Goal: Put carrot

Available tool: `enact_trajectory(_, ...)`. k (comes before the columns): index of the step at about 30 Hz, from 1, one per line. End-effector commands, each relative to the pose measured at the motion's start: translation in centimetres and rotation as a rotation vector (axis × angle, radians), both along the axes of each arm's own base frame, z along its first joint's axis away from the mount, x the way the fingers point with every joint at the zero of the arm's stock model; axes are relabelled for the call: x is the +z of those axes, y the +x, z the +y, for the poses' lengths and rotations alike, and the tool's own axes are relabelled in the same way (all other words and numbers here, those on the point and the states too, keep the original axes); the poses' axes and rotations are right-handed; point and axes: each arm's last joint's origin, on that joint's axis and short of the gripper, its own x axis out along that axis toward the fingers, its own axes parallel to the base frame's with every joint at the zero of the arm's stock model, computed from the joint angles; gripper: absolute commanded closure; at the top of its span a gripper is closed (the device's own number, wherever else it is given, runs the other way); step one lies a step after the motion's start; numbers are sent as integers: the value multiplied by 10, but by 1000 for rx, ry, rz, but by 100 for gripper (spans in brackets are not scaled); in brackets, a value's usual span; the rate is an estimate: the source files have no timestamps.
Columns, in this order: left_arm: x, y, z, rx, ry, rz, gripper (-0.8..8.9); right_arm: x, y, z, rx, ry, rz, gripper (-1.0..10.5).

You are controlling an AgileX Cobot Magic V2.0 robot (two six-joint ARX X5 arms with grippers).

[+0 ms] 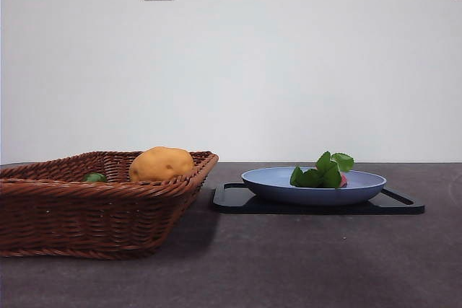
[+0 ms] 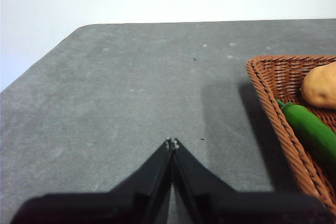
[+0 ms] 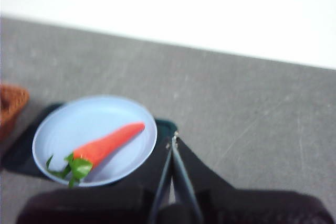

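Carrot (image 3: 107, 144) lies on the blue plate (image 3: 63, 124), which sits on a black tray (image 1: 317, 205). It looks light, stiff and smooth; its thick middle seems the best grip. Both end effectors, left (image 2: 172, 142) and right (image 3: 174, 138), are closed and empty.

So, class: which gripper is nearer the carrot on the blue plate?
The right gripper. It is well above the table, back from the plate. The left gripper is over bare table beyond the basket.
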Motion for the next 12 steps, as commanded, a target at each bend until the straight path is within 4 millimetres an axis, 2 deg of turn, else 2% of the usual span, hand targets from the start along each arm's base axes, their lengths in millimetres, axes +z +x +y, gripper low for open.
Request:
enact_trajectory(1, -2, 0, 0, 4, 12, -5, 807, -11, -3, -8, -31, -19, -22, 943)
enact_trajectory(12, -2, 0, 0, 4, 12, -5, 807, -77, -5, -22, -16, 24, -52, 943)
